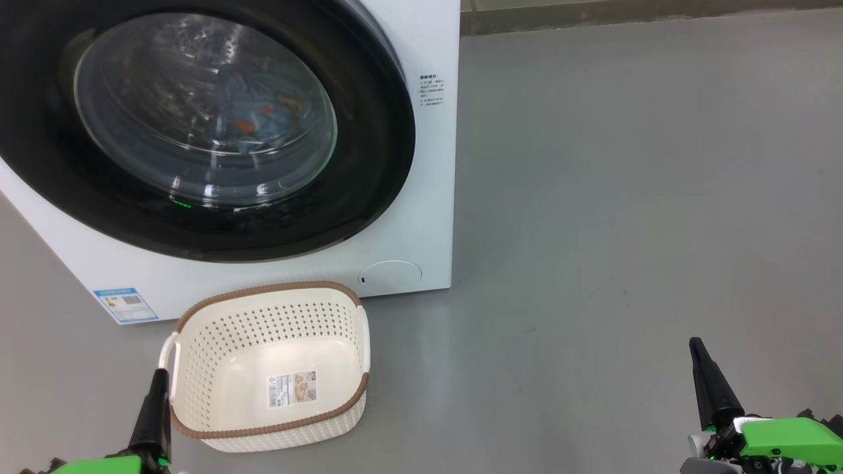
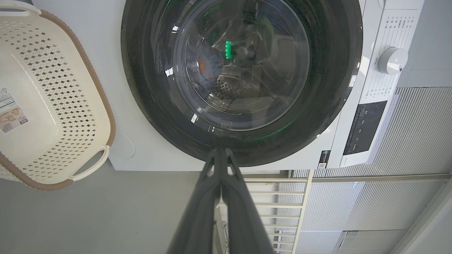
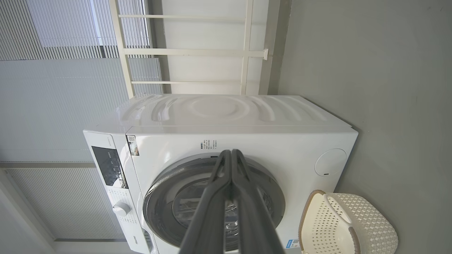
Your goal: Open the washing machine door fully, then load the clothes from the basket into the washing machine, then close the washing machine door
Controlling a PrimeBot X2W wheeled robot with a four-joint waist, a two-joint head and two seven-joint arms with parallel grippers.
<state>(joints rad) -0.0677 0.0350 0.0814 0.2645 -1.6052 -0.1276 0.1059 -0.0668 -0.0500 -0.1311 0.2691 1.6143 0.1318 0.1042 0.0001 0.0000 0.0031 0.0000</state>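
Note:
The white washing machine [image 1: 421,217] [image 3: 247,141] stands with its round black-rimmed door [image 1: 369,164] [image 2: 335,88] [image 3: 159,197] closed flat against the front. Behind the glass window, light blue clothes [image 1: 257,112] [image 2: 203,65] with orange prints lie in the drum. The cream basket [image 1: 217,329] [image 2: 53,106] [image 3: 353,225] sits on the floor in front of the machine, holding just its paper label. My left gripper [image 1: 160,375] [image 2: 220,151] is shut with nothing in it, raised in front of the machine at about door height. My right gripper [image 1: 695,343] [image 3: 231,152] is shut and empty, far to the right over bare floor.
Grey floor [image 1: 625,197] stretches to the right of the machine. A white railing [image 3: 197,53] and ribbed wall panels [image 2: 406,141] stand behind and beside it. The control panel with a round knob [image 2: 393,60] is on the machine's top front.

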